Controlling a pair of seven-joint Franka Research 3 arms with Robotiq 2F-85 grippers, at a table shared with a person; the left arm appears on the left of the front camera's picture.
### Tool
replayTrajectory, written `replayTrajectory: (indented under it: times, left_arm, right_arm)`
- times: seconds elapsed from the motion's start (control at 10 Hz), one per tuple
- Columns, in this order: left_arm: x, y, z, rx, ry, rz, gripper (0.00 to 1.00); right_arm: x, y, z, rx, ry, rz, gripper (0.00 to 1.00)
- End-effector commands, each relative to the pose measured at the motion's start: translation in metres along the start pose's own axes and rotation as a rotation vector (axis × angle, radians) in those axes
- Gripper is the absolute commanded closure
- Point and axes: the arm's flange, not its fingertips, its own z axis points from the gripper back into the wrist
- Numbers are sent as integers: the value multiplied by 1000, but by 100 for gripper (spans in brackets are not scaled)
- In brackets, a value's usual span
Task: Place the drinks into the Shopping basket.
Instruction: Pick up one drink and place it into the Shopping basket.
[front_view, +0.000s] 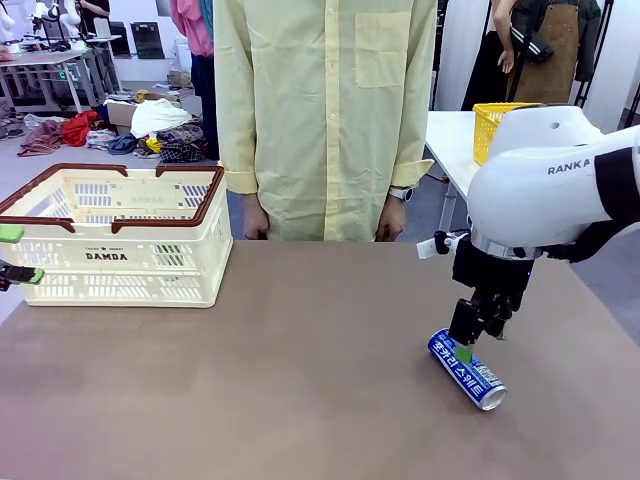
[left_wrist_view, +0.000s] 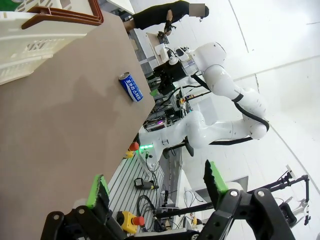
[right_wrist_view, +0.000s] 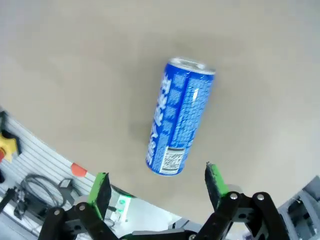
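Observation:
A blue drink can with white lettering (front_view: 467, 370) lies on its side on the brown table, near the right front. My right gripper (front_view: 482, 338) hangs just above the can's far end, open, with its green pads either side of nothing. From the right wrist, the can (right_wrist_view: 180, 117) lies ahead of the open gripper (right_wrist_view: 159, 184), apart from both fingers. The Shopping basket (front_view: 120, 262), cream-white with a brown rim, stands at the far left of the table. My left gripper (front_view: 20, 255) is open at the picture's left edge, beside the basket's front left corner. From the left wrist, the can (left_wrist_view: 131, 86) and the basket (left_wrist_view: 40, 35) lie beyond the open gripper (left_wrist_view: 155, 185).
A person in a pale yellow shirt (front_view: 320, 110) stands at the far edge of the table, hands down at the sides. A bright yellow basket (front_view: 500, 125) sits on a white table behind at the right. The brown tabletop (front_view: 300, 380) between the basket and the can is bare.

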Motion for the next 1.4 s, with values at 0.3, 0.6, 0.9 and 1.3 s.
replayTrajectory:
  times: [0.3, 0.6, 0.9, 1.3]
  left_arm:
    - [-2, -1, 0, -7, -1, -19, 0]
    - [-2, -1, 0, -7, -1, -19, 0]
    - [-2, -1, 0, -7, -1, -19, 0]
    - [-2, -1, 0, -7, -1, -19, 0]
  right_arm:
    - [17, -19, -55, -31, -105, -104, 0]
    - [22, -19, -75, -14, -57, -103, 0]
    - [25, -13, -85, -6, -29, -71, 0]
    - [24, -11, -82, -2, -25, -80, 100]
